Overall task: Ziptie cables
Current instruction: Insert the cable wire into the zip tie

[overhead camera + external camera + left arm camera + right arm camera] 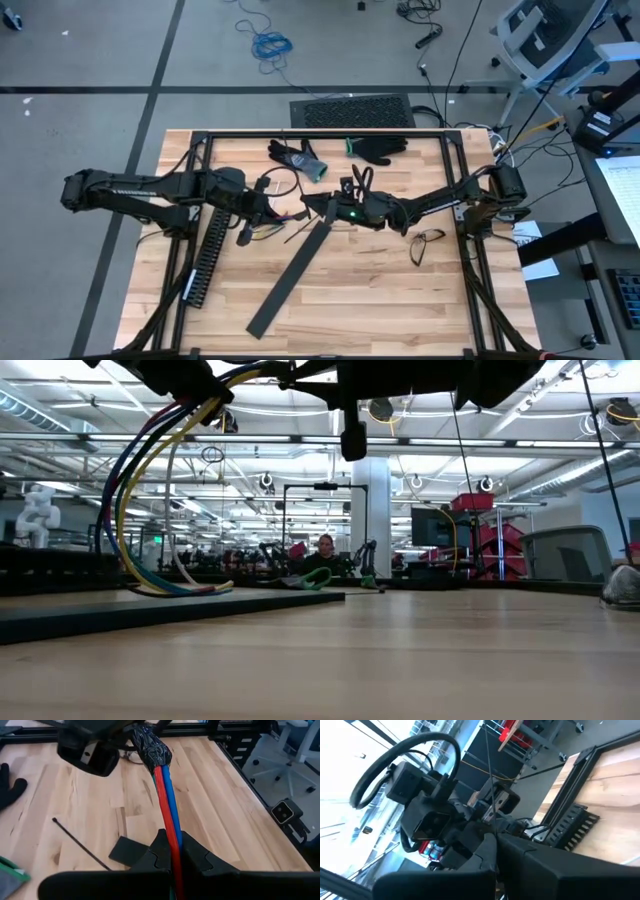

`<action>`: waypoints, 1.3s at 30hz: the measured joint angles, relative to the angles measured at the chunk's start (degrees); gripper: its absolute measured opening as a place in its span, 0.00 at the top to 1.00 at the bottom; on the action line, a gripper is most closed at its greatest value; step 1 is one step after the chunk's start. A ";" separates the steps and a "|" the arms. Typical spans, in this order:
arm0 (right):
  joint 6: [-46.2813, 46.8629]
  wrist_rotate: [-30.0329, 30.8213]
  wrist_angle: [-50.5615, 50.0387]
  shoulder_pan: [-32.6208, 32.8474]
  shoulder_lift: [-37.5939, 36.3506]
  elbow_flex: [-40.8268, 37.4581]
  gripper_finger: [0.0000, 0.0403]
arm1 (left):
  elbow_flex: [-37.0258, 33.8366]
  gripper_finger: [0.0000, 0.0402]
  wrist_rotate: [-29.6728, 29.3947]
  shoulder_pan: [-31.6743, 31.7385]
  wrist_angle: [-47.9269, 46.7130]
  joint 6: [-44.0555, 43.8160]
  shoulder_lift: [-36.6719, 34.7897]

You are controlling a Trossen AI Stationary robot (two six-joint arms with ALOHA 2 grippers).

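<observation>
I see my left jaws (172, 852) pinching the cables (167, 800), two colours visible, red and blue; right jaws (492, 845) pressed together on one black tie (490, 785).

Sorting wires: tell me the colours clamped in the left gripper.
Red and blue cables, clearest in the left wrist view.

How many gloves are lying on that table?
2, both at the table's far edge: a grey-cuffed glove left of the middle and a black glove just right of it. Others may be hidden under the arms.
</observation>
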 joint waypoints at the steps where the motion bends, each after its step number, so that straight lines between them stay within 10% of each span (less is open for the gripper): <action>1: 0.15 0.32 0.05 0.00 0.00 0.00 1.00 | 0.00 0.97 -0.02 0.00 0.01 -0.01 -0.02; 39: -1.02 6.80 -4.98 1.17 -0.09 7.03 1.00 | 0.00 0.97 -5.40 0.07 4.87 0.57 1.17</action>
